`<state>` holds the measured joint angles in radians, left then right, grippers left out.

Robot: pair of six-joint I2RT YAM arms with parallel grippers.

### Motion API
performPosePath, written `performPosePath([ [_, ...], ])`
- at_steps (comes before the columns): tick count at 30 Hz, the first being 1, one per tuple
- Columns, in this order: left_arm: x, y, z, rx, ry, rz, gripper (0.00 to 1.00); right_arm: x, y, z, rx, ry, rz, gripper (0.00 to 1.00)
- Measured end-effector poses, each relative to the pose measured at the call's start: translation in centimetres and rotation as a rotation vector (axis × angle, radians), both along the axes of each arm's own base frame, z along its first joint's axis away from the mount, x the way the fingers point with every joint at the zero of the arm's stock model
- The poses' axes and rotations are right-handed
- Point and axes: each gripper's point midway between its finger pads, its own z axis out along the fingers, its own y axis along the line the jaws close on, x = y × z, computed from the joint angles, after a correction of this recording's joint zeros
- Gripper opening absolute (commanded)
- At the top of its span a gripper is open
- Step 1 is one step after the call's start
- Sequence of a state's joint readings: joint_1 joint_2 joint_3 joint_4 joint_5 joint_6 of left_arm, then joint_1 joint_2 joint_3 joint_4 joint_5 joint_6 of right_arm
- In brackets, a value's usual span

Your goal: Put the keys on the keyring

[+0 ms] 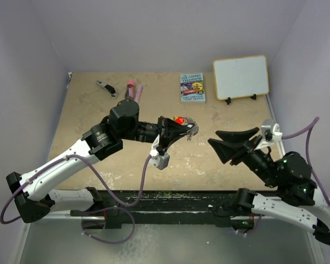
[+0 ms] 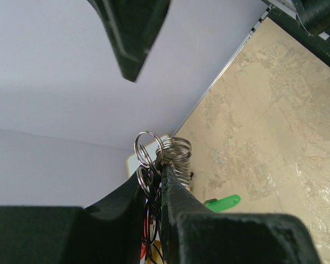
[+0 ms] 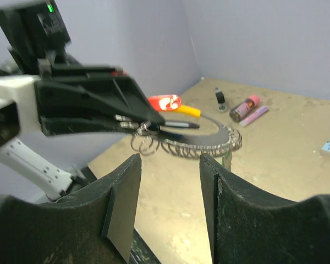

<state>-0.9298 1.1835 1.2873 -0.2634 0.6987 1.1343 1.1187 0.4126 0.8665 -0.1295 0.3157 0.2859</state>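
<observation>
The left arm is reaching from the near left corner over the middle of the tabletop (image 1: 93, 110), its wrist turning to the right. The left end effector (image 1: 173, 131) is pinching its 2 fingers tight on the keyring (image 1: 190, 130) and holding it up off the tabletop. In the left wrist view the ring's silvery coiled rim is poking out past the fingertips. A red-headed key (image 1: 179, 119) is sitting right at the grip, and a green-headed key (image 2: 223, 203) is hanging just below the ring.

The right arm is stretching in high from the near right corner. The right end effector (image 1: 213, 137) is pointing left at the ring, near it but not touching, its jaws standing apart and gripping nothing.

Along the far wall, well apart from both arms, a black-and-silver tool (image 1: 104, 87), a pink tube (image 1: 131, 88), a book (image 1: 192, 88) and a propped whiteboard (image 1: 241, 77) are sitting.
</observation>
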Motion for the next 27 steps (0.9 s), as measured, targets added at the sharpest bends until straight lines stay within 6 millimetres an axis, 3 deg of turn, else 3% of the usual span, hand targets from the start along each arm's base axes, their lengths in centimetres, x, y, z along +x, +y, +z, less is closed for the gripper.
performPosePath([
  [4,-0.3,0.3,-0.8,0.012,-0.034,-0.016,0.05,0.0,-1.1,2.3,0.081,0.018,-0.026,0.44],
  [10,-0.4,0.2,-1.3,0.023,-0.098,-0.034,0.05,0.8,1.5,2.7,0.062,0.099,-0.011,0.42],
  [19,-0.6,0.7,-1.9,0.040,-0.178,-0.051,0.05,1.1,5.0,0.3,-0.018,0.204,0.050,0.39],
  [27,-0.7,0.8,-2.0,0.043,-0.200,-0.058,0.05,0.9,5.5,-0.3,-0.025,0.231,0.066,0.22],
])
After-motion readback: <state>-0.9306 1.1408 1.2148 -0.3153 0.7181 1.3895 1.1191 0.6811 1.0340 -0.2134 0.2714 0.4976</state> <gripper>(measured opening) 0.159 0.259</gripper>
